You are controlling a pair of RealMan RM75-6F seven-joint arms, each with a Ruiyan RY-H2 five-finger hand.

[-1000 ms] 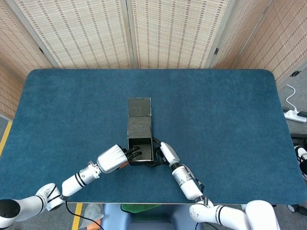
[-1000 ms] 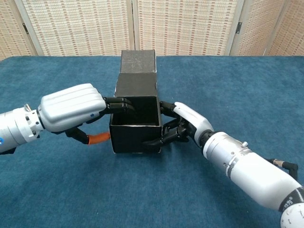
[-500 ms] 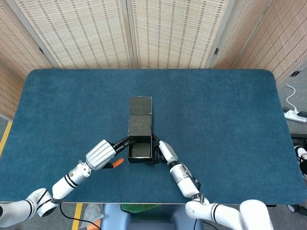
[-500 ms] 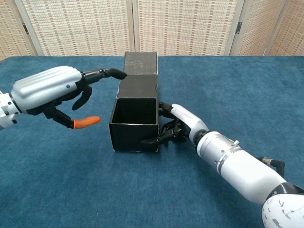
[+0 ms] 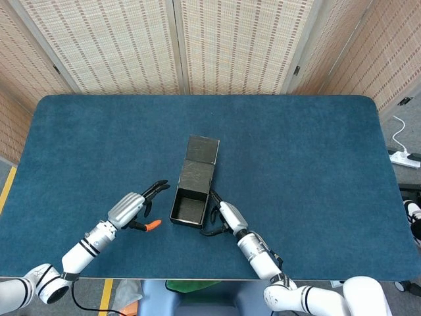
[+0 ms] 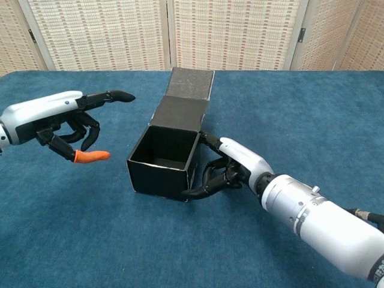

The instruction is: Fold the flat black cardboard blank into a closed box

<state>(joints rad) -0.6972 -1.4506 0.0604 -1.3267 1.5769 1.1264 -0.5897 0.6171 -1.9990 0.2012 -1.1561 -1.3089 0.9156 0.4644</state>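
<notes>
The right hand [image 6: 231, 171] is pressed against the near right corner of the black box [image 6: 165, 155], with its fingers curled on the right wall and the front edge, so the box is held by it. The left hand [image 6: 57, 123] is kept apart from the box, to its left above the worktop [image 6: 72, 228]; nothing is held in it and its fingers are spread, one pointing forward. The box stands open just left of the right hand, with the lid flap [image 6: 191, 84] raised beyond it. The cardboard is judged light and rather stiff, but easily creased. The lid flap should probably be taken near its free edge while the wall is steadied.
</notes>
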